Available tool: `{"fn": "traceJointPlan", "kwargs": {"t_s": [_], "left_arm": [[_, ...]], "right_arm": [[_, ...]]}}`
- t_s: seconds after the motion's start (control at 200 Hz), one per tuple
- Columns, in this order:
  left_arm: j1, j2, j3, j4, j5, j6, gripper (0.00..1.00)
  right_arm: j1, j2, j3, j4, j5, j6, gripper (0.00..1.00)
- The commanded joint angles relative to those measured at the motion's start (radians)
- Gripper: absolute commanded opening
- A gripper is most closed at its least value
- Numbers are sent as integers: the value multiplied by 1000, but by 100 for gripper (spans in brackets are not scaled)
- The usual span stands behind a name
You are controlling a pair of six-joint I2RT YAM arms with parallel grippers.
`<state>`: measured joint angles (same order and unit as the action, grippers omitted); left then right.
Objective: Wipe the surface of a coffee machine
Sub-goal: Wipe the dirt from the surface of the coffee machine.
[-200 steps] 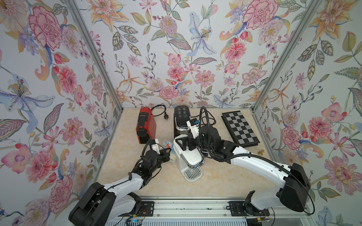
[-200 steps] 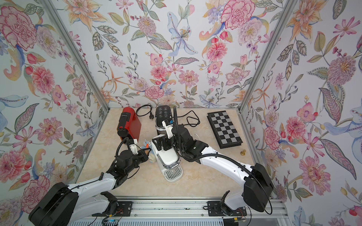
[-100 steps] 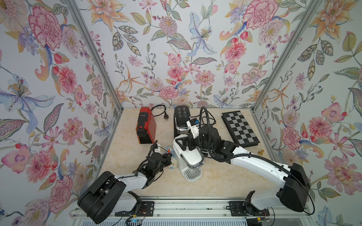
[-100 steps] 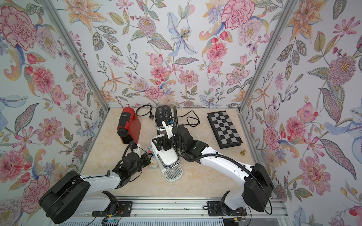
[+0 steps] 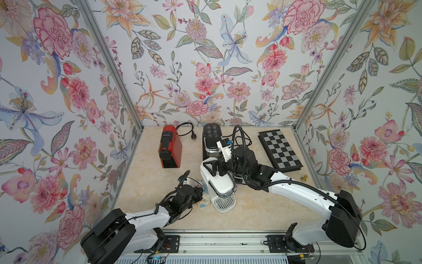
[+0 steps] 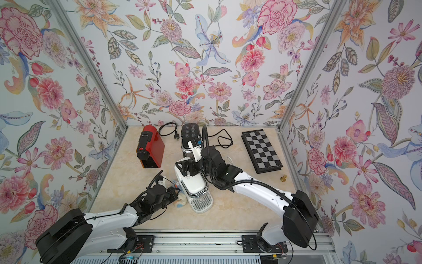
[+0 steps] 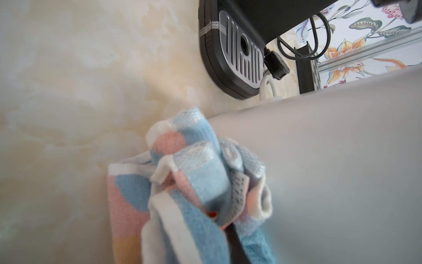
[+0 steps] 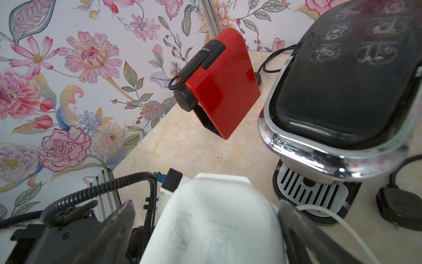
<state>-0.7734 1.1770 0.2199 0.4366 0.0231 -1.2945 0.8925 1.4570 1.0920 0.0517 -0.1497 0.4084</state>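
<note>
Left hand (image 5: 199, 193) pinches a bunched cloth (image 7: 194, 173) against the white coffee machine's (image 5: 221, 184) side edge. Right hand (image 5: 217, 168), spread wide, straddles its top. Bare surface (image 5: 146, 182) lies beside.

1. Front coffee machine (image 5: 222, 185): mid-surface (image 5: 148, 178), nearer the front edge.
2. Cloth (image 5: 205, 198): against its left side.
3. Rear coffee machine (image 5: 212, 137): directly behind it, at the back edge.
4. Third coffee machine (image 5: 170, 148): back left corner.
5. Chessboard (image 5: 279, 149): back right corner.
6. Chess piece (image 5: 304, 178): before the chessboard, by the right edge.
</note>
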Motion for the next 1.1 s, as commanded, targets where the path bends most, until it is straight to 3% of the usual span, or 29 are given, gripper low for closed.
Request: {"fn": "traceJointPlan", "kwargs": {"t_s": [0.0, 0.16, 0.365, 1.096], "left_arm": [[-85, -13, 48, 145, 251, -28, 0], [-112, -15, 76, 153, 264, -37, 0], [-110, -112, 170, 21, 212, 36, 0], [-44, -333, 415, -164, 141, 195, 0]], "right_arm": [[45, 137, -107, -250, -137, 8, 99], [37, 139, -119, -245, -143, 4, 99], [17, 146, -129, -241, -157, -6, 100], [-51, 199, -170, -236, -208, -47, 100]]}}
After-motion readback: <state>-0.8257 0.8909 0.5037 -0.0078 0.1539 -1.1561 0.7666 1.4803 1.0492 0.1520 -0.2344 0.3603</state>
